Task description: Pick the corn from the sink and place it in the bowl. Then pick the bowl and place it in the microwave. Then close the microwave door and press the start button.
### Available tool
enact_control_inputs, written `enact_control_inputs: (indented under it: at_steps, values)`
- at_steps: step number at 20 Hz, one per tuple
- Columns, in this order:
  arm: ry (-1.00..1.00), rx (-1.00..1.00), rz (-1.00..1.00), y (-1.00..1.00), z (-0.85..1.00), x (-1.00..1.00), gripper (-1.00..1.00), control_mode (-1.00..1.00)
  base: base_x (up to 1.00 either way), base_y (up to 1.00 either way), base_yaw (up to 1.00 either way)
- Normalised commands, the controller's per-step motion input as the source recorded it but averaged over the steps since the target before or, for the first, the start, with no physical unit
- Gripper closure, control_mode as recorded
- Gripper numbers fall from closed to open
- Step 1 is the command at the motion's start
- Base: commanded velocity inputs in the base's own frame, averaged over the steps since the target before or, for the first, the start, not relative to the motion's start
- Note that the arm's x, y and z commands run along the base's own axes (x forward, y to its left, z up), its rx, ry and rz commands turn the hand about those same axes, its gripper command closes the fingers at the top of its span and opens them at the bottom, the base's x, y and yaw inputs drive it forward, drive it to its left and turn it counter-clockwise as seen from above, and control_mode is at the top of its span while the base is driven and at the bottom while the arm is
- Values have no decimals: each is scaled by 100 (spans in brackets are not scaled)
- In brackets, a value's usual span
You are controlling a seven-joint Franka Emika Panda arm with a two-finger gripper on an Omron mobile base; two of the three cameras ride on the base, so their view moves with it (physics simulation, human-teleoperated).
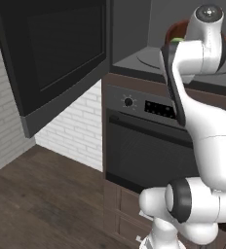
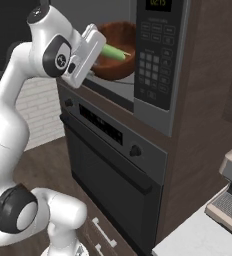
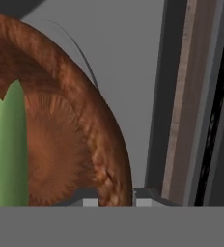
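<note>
- Hand view: gripper [image 3: 115,201] with fingertips [image 3: 90,201] narrowly parted, clamped over rim of the bowl [image 3: 99,144].
- Right base view: bowl inside the microwave [image 2: 160,60] cavity, left of its keypad, just above the turntable.
- Corn [image 2: 114,52] lying in the bowl, green husk poking over rim.
- Left base view: microwave door [image 1: 56,53] swung wide open, left of the microwave.
- Oven [image 2: 113,165] directly below the microwave.

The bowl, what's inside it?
The brown bowl, inside the open microwave, has the corn in it, green husk poking over the rim. The yellow cob is hidden. The claw pinches the bowl's rim.
</note>
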Motion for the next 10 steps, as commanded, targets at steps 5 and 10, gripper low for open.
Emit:
enact_control_inputs:
  at_steps: [5, 10]
  values:
    - [0, 0, 0, 0, 0, 18, 100, -100, 0, 0, 0]
    - [1, 0, 0, 0, 0, 45, 100, -100, 0, 0, 0]
